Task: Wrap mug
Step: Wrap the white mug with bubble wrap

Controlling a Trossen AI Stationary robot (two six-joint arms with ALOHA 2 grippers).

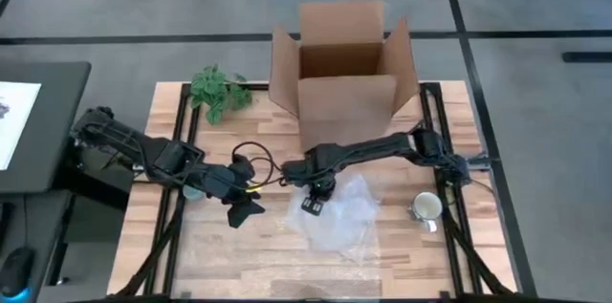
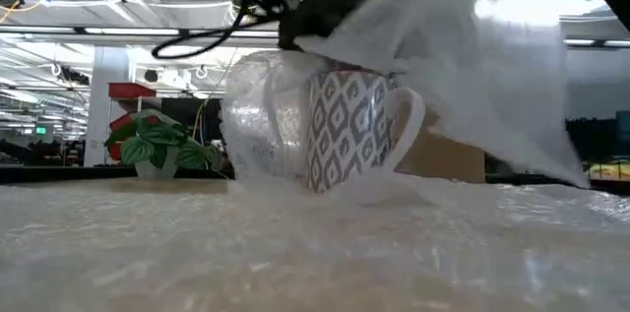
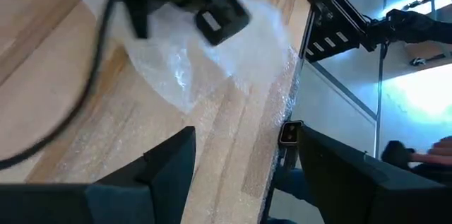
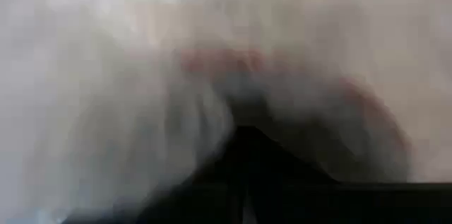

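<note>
Two hands at work: my right hand (image 1: 314, 204) pinches the plastic wrap (image 1: 344, 215) at mid-table, my left hand (image 1: 239, 209) waits wide open; next I drape it over the mug (image 2: 349, 127).

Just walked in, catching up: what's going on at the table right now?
Mug wrapping is underway. The right gripper is down on the bubble wrap in the middle of the table, lifting its edge. A patterned mug sits on the wrap, partly covered. The left gripper waits open beside the sheet. A cardboard box stands open behind.
</note>
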